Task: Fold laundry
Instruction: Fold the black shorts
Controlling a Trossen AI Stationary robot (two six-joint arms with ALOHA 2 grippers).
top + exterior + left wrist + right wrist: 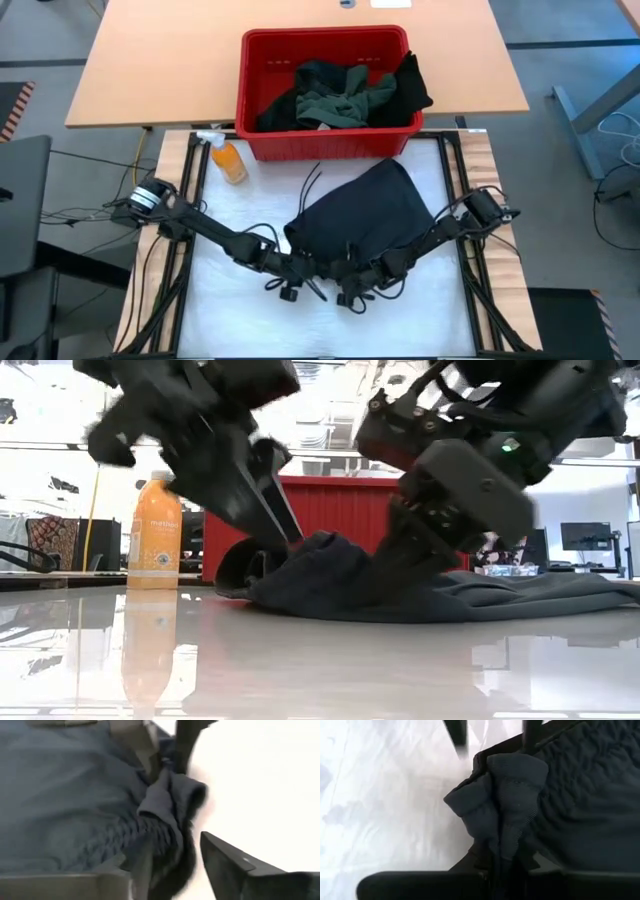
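Note:
A black garment (365, 215) lies spread on the white table cover (230, 310), and its near ribbed edge is bunched up between my two grippers. My left gripper (180, 865) stands open at the left of that bunch, slanting down; the bunch (170, 805) sits in the gap between its fingers. My right gripper (502, 870) is shut on the same bunched edge from the right. In the low view the garment (450, 595) rests on the table, raised in a hump under the two grippers. More laundry (335, 95), dark green and black, lies in the red basket. My left gripper stands open around the bunched ribbed edge (167, 827); whether its fingers touch the cloth I cannot tell. My right gripper pinches the bunched ribbed edge (512, 820) between its two fingers, several gathered layers. It comes slanting down from the table's near right. The rest of the garment lies on the table.
The red basket (325, 145) stands at the table's far edge behind the garment. An orange bottle (230, 162) stands at the far left, upright. Bare white cover lies to the left and along the near edge.

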